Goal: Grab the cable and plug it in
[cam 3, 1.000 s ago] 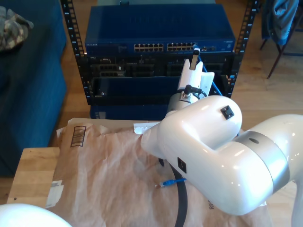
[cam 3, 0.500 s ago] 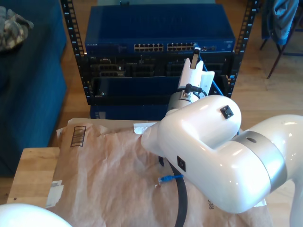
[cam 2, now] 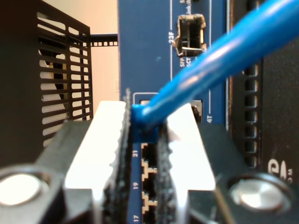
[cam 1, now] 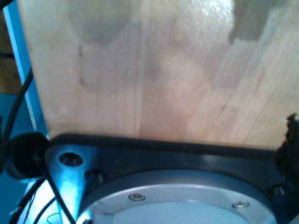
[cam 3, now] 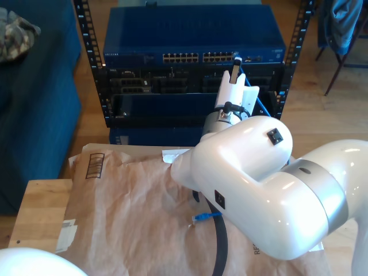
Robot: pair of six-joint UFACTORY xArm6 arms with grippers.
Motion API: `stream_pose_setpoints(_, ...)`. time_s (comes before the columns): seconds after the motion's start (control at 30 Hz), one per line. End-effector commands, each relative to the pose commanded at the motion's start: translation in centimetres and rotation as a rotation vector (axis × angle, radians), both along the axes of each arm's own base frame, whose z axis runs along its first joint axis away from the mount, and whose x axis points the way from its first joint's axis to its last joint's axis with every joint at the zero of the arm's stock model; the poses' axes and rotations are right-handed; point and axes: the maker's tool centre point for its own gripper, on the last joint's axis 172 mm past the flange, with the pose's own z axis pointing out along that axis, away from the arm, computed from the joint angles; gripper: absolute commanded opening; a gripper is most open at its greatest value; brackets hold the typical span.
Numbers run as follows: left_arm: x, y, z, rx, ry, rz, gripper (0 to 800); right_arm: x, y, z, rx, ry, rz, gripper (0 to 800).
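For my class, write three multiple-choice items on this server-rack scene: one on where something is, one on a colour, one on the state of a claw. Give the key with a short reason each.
1. Where does the loose plug of the cable lie?
A. on the brown paper
B. on the blue sofa
C. on top of the rack

2. What colour is the cable?
A. yellow
B. bright blue
C. red

3. What state is my second claw in?
A. wide open and empty
B. shut on the cable's plug at the switch ports
C. resting on the wooden board

Key: 1 A, the exterior view shows the plug on the brown paper beside the thick black stripe. 2 B, the second wrist view shows it bright blue. 3 B, its pads grip the blue plug in front of the numbered ports of the blue switch.
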Motion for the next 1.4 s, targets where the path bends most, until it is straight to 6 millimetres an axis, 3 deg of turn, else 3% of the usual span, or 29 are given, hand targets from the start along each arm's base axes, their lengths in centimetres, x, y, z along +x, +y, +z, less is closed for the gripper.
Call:
stream_pose_setpoints(0.7, 0.0, 0.0, 0.0, 0.000, 0.000, 0.000, 800, 1.0, 0.4, -0.2, 0.019, 0.008, 0.012, 2)
stream_pose_setpoints(0.9, 0.0, 0.0, 0.0, 0.000, 0.000, 0.000, 800, 1.3, -0.3, -0.4, 0.020, 0.015, 0.004, 3)
stream_pose_setpoints(0.93, 0.0, 0.0, 0.0, 0.000, 0.000, 0.000, 800, 1.3, -0.3, -0.4, 0.020, 0.015, 0.004, 26)
stream_pose_setpoints(1.0, 0.0, 0.0, 0.0, 0.000, 0.000, 0.000, 800, 1.3, -0.2, -0.4, 0.015, 0.014, 0.010, 143)
stream_pose_setpoints(1.07, 0.0, 0.0, 0.0, 0.000, 0.000, 0.000, 800, 1.1, 0.1, -0.4, 0.008, 0.016, 0.015, 182)
stream_pose_setpoints(1.2, 0.0, 0.0, 0.0, 0.000, 0.000, 0.000, 800, 0.0, 0.7, -1.0, -0.005, 0.040, 0.028, 207)
stream_pose_setpoints(1.4, 0.0, 0.0, 0.0, 0.000, 0.000, 0.000, 800, -2.3, 2.5, 0.1, -0.015, 0.061, 0.068, 249)
